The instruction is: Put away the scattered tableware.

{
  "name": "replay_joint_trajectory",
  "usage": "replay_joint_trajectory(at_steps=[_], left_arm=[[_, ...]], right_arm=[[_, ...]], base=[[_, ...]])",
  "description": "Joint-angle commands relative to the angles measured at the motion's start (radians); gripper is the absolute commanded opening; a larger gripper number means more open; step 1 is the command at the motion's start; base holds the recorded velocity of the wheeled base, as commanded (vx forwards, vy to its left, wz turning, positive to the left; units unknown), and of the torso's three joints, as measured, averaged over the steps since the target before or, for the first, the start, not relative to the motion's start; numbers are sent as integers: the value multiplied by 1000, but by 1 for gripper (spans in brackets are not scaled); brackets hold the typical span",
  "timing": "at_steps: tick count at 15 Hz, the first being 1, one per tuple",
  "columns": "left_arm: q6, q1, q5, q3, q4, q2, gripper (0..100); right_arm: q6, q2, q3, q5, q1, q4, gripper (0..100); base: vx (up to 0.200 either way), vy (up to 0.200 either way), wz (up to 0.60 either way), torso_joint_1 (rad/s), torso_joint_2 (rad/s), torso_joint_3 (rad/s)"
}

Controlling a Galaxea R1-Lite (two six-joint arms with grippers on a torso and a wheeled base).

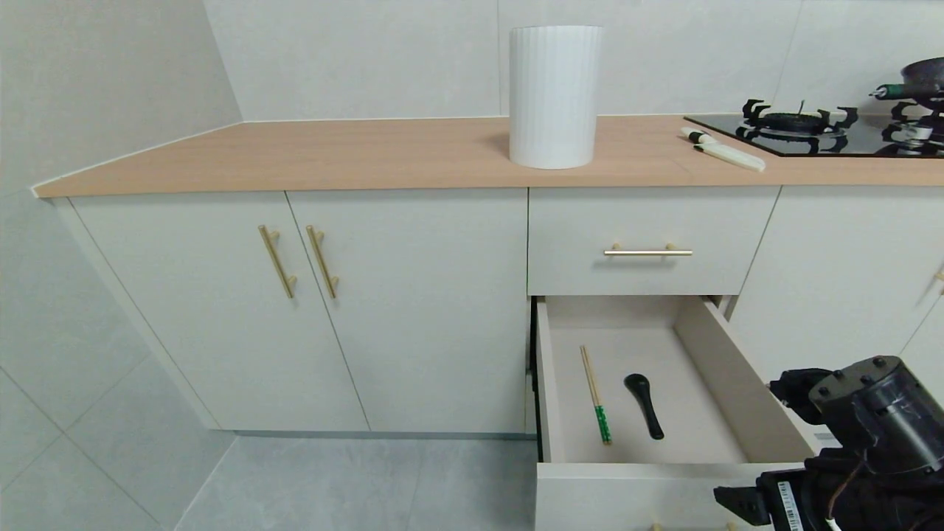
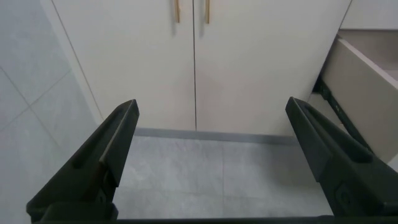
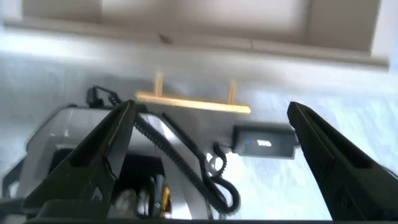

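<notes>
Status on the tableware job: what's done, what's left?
Done: chopsticks and a black spoon lie in the open drawer. In hand: nothing; the left gripper and right gripper are both open and empty, the right one facing the drawer's handle. Left: the drawer needs shutting, probably next; a knife lies on the counter beside the stove.

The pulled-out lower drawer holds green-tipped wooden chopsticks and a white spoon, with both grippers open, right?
No. The head view shows the spoon is black, not white. It lies beside the green-tipped wooden chopsticks in the pulled-out lower drawer; left gripper and right gripper are open.
</notes>
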Motion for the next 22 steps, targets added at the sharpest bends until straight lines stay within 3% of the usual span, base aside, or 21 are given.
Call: replay_joint_trajectory(at_steps=[1, 10, 22], left_arm=[[0, 0, -1, 0, 0, 0, 100], [0, 0, -1, 0, 0, 0, 100], [0, 0, 1, 0, 0, 0, 100]], right_arm=[[0, -32, 0, 2, 6, 40, 100], [58, 200, -6, 59, 11, 32, 100], [47, 228, -4, 53, -35, -89, 100]], base=[[0, 0, 0, 0, 0, 0], [0, 0, 0, 0, 0, 0], [0, 0, 0, 0, 0, 0]])
